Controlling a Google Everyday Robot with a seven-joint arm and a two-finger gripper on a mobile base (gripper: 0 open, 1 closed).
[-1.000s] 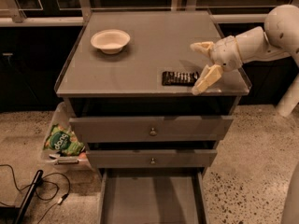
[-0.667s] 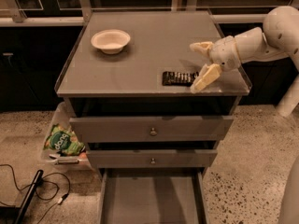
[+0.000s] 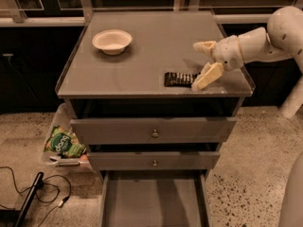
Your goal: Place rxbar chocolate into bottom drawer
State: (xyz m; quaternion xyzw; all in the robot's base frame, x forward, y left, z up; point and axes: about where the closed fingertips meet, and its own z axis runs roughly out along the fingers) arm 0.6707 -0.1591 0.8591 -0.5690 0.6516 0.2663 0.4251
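We're in the pickup step, bar not yet grasped. The gripper (image 3: 196,65) hangs over the top's (image 3: 142,70) right side, coming in from 3 o'clock, its fingers (image 3: 208,74) spread wide with nothing between them. The bar (image 3: 180,79) lies flat near the front edge, at about 7 o'clock from the gripper. Its right end is just beside the lower fingertip, maybe touching, and I can't tell which. So the bar sits outside the open gap, not in it. Next move, by my read: shift toward 7 o'clock, straddle the bar, close, lift. Then carry it down to the drawer (image 3: 151,200), pulled open at 6 o'clock, floor bare. The bowl (image 3: 112,40) at 10 o'clock is well apart.
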